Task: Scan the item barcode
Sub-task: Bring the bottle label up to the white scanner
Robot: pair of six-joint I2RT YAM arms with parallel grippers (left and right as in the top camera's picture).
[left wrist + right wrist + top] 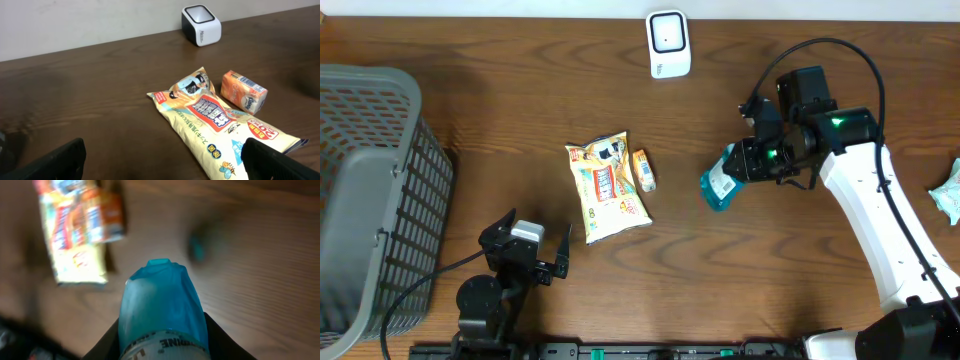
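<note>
So, R gripper (742,168) is clamped on the blue pouch (720,186), jaws narrow. Pouch is over the table (500,90), mid-right, well apart from the scanner (669,43) at the far edge. L gripper (534,238) gapes wide, nothing in it, near the yellow snack bag (607,187) w/ the orange box (644,170) touching it.

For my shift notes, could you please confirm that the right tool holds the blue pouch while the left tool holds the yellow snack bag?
Not quite: the left tool is open and empty; the yellow snack bag lies on the table, as the overhead view shows. The right tool does hold the blue pouch.
</note>
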